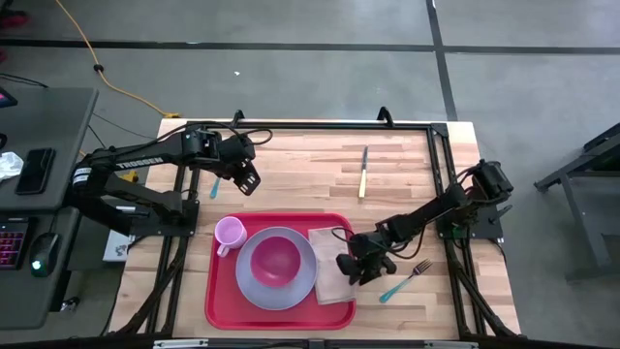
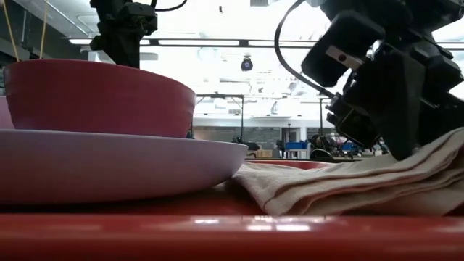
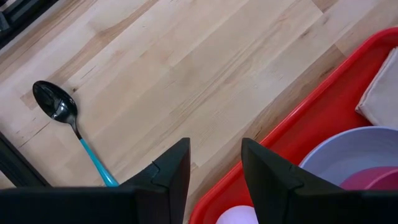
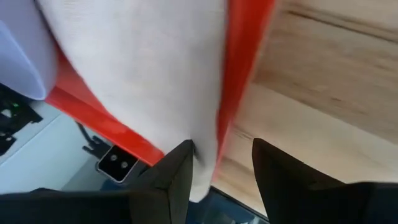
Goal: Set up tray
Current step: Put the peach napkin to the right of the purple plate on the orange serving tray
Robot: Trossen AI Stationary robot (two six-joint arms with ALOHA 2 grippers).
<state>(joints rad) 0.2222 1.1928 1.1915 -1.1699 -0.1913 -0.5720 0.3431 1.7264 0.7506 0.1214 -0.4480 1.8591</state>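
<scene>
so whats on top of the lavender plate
A dark pink bowl sits on the lavender plate, which rests on the red tray. The bowl covers the plate's centre, so anything beneath it stays hidden.

The left arm reaches in from the table's left edge, forearm level, ending beyond the far left corner of the tray point(image 1: 281, 315). The left gripper point(image 1: 249, 181) hangs above bare table there, clear of the tray's rim, its two dark fingers point(image 3: 169, 177) parted with a plain gap and nothing between them.

The right arm extends from its base at the table's right edge, sloping down toward the tray's right side. The right gripper point(image 1: 354, 269) sits low at the tray's right rim, wrist pitched downward. Its fingers point(image 4: 177, 177) stand apart, not yet gripping anything; whether the white napkin's edge is between them cannot be told.
</scene>
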